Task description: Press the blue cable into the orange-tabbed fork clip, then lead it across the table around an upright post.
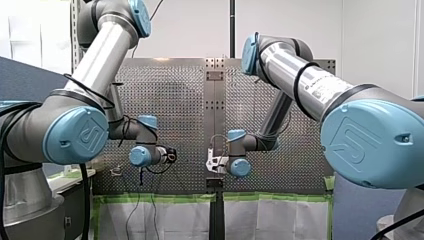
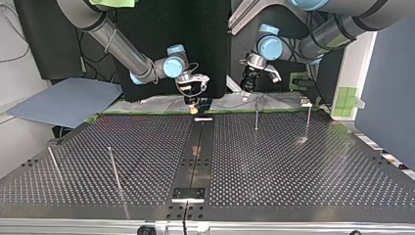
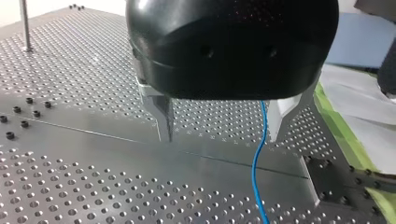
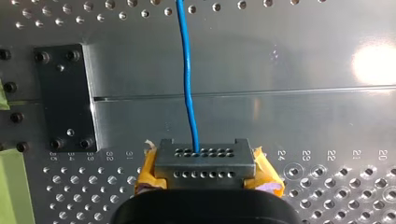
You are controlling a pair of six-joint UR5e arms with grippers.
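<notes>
Four posts [image 2: 256, 117] stand upright on the desk [image 2: 293, 166], two in each half of the top view, and there is one blue cable [image 4: 187, 79]. Two grippers hang near the desk's edge on the arms' side.

Numbers [image 4: 331, 153] are printed beside the holes [image 4: 293, 171] in the right wrist view: 20 to 24 on one side of the right gripper [image 4: 204, 161], 31 to about 35 on the other (the last ones I read with difficulty). The writing on my right arm [image 1: 310, 85] is too small to read.

The right gripper's fingers, with yellow pads [image 4: 266, 175], are clenched on a block at the end of the cable, which runs straight ahead from them over the smooth middle strip [image 4: 280, 112]. The left gripper [image 3: 219, 135] has its metal fingers released, wide apart. The cable passes between them, just beside one finger, and runs on over the desk.
</notes>
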